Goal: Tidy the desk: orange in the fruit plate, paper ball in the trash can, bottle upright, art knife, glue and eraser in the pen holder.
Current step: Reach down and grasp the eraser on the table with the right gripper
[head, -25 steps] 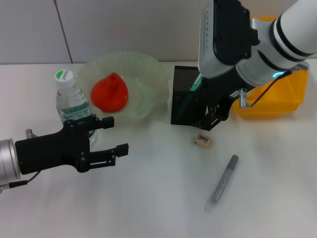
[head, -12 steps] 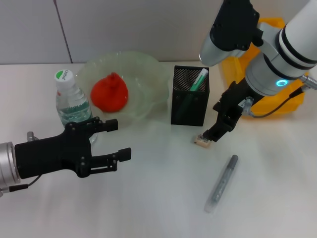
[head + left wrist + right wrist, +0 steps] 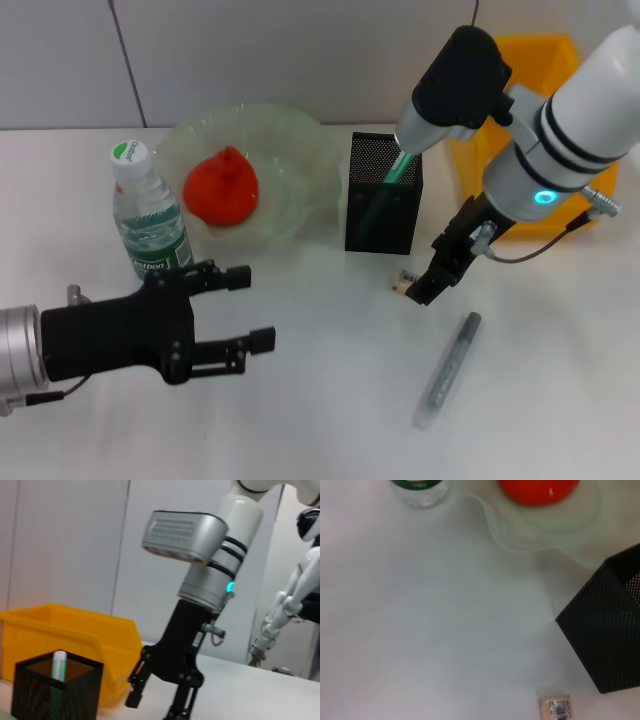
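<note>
Lying on the white desk [image 3: 320, 420] just in front of the pen holder [image 3: 384, 194], the eraser [image 3: 402, 283] is partly hidden by the right gripper [image 3: 425, 287], which has come lower over it than a moment ago; its fingers look spread. The left gripper [image 3: 240, 308], spread open, has drifted nearer, away from the upright bottle [image 3: 146, 214]. A grey wall stands behind.

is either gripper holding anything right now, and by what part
Nothing is held. The right gripper is open just above the eraser; the left gripper is open and empty.
</note>
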Tool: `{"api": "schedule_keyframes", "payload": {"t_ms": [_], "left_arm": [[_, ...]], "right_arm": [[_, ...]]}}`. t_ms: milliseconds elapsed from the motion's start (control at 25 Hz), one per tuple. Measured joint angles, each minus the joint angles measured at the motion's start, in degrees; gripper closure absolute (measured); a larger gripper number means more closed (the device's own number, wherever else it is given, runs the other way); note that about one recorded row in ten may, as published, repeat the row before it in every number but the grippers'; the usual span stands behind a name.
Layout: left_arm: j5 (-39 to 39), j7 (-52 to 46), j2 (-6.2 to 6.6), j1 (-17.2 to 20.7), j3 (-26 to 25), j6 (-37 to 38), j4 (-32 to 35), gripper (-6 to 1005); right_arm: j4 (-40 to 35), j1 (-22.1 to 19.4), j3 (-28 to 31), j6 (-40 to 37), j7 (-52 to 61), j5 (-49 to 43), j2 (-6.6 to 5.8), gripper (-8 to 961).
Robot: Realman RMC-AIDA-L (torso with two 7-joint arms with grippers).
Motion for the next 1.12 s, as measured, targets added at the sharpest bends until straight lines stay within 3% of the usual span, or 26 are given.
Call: {"api": "schedule_keyframes", "payload": {"t_ms": [400, 1120], "left_arm": [[0.2, 0.0, 0.22, 1.0, 2.3, -0.2, 0.4, 184], [0.2, -0.2, 0.31, 1.8, 3.5, -0.2, 0.4, 184]], "right_arm": [[-8.7, 1.4, -0.7, 7.6, -1.9, 3.5, 0.04, 265], [-12.1, 1.9, -3.5, 12.4, -4.3, 5.3, 0.21, 273]]}}
